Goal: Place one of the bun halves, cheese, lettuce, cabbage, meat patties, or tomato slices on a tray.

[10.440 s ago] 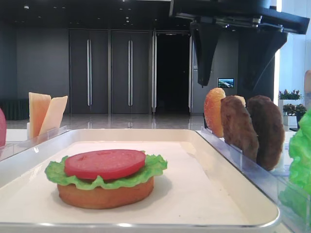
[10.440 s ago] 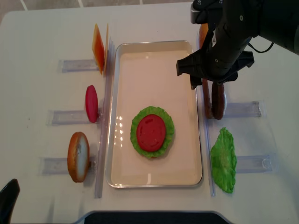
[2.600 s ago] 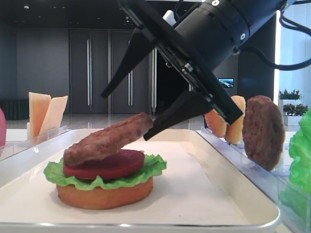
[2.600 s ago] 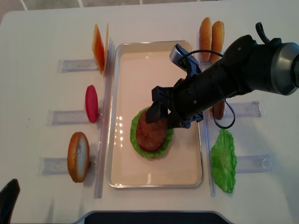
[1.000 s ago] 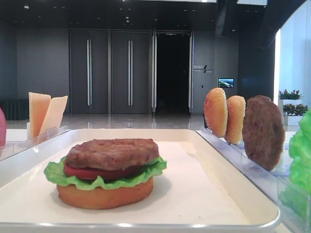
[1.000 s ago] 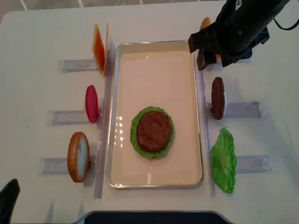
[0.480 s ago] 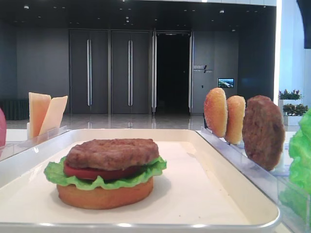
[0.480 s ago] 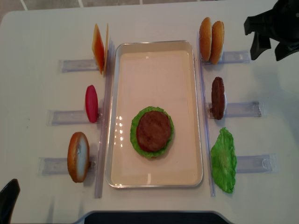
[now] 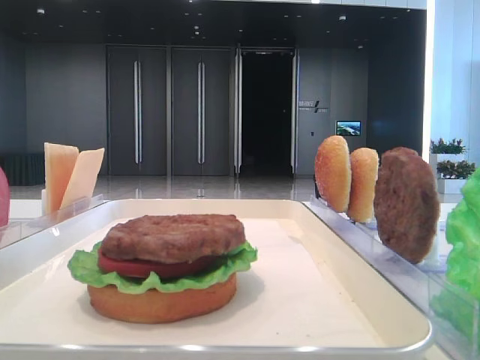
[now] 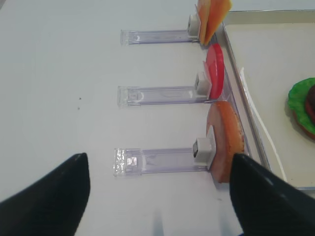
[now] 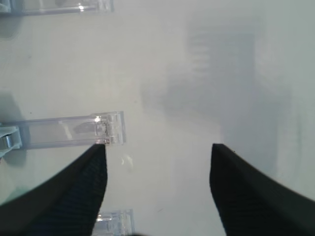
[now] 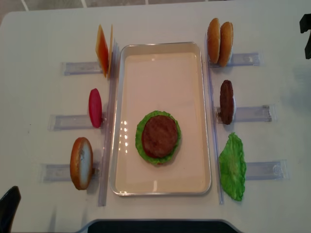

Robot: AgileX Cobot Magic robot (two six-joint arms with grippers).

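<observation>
On the tray [image 12: 204, 121], meat patty [image 12: 159, 135] is sitting stacked; your right gripper [image 11: 157, 189] is hanging wide, empty; careless reaching is risking toppling it.

Tomato slice [image 9: 154, 267] mostly hidden under meat patty [image 9: 173, 236]; right claw [image 12: 306, 34] seemingly cut off at edge.

A white table [image 12: 43, 34] carries the tray [image 12: 160, 47] and clear plastic holders [image 12: 252, 113].
</observation>
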